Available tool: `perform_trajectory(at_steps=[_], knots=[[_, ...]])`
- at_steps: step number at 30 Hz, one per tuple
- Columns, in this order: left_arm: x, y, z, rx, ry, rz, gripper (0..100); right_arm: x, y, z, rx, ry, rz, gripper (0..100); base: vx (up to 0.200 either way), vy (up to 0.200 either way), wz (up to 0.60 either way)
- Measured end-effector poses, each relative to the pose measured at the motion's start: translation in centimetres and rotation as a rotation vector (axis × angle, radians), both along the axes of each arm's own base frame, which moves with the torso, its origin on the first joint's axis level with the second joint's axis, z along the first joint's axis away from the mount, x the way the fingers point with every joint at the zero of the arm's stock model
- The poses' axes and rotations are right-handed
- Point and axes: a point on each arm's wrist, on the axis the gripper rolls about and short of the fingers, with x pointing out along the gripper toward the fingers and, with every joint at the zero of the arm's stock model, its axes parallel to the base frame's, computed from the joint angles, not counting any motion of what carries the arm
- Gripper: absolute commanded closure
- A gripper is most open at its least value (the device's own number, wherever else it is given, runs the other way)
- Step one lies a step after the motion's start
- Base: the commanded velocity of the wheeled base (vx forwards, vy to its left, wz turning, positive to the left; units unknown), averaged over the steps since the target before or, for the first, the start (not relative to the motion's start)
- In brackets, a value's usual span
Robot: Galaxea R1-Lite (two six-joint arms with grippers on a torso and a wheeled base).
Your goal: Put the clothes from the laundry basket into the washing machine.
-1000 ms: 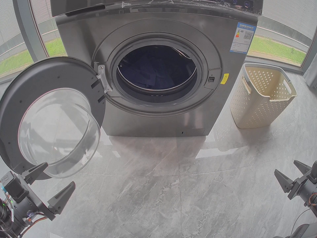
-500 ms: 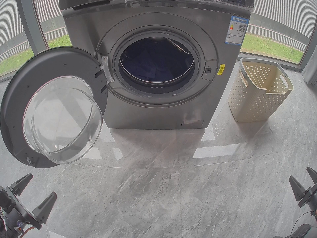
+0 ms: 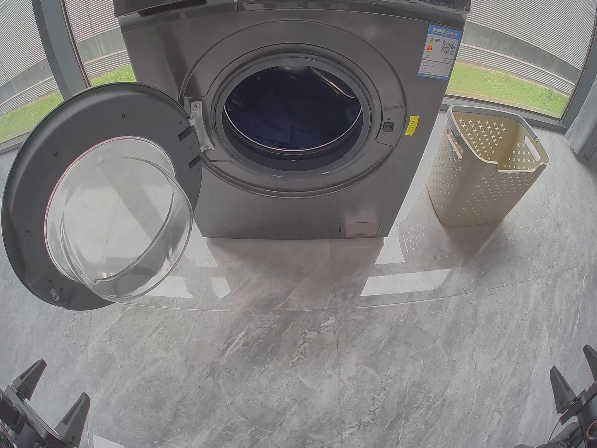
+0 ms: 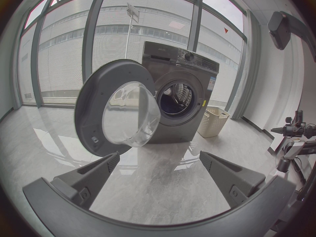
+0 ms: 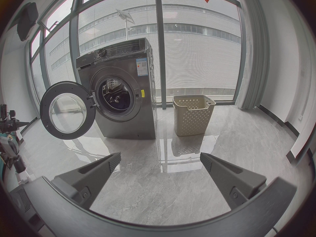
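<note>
1. The washing machine [image 3: 280,213] stands on the grey marbled floor [image 3: 323,356], with its back to tall windows [image 3: 516,26].
2. Its round door [image 3: 74,132] is swung wide to the robot's left. It hangs on the hinge at the left of the opening, with the clear glass bowl facing out.
3. The clothes [image 3: 280,119] are a dark blue heap lying inside the drum, behind the open porthole. We cannot tell the single pieces apart.
4. The laundry basket [image 3: 472,182] is cream and perforated. It stands upright on the floor just beside the machine's right side, near it but not touching. Through its open top we see its far inner wall and the handle slots.
5. The left claw [image 3: 64,379] sits low at the near left, well apart from the machine and nearer to us than the open door. It is released, with its two dark fingers spread wide and only floor between them. The left wrist view looks between them toward the door and drum.
6. The right claw [image 3: 570,358] sits low at the near right, well apart from the basket. It is released too, fingers splayed and gripping nothing. The right wrist view looks between them toward the machine and the basket beside it.
7. A strip of green lawn [image 3: 504,85] shows outside through the glass.
</note>
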Motion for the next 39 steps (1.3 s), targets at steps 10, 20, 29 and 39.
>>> perform_trajectory(at_steps=[10, 20, 29, 39], knots=[[-1.1, 0.0, -1.2, 0.033, -0.008, 0.202, 0, -1.3, 0.1, -1.1, -0.018, -0.059, -0.083, 0, 0.000, 0.200, 0.00], [-1.7, -0.2, -1.8, 0.043, -0.030, 0.255, 0, -1.5, -0.3, -1.2, -0.038, -0.066, -0.256, 0, 0.000, 0.200, 0.00], [-1.8, -0.3, -2.0, 0.058, -0.027, 0.233, 0, -1.5, 0.3, -1.3, -0.046, -0.070, 0.010, 0, 0.000, 0.133, 0.00], [-1.8, -0.3, -2.1, 0.072, -0.028, 0.235, 0, -1.5, 0.3, -1.3, -0.043, -0.070, 0.013, 0, 0.000, 0.000, 0.00]])
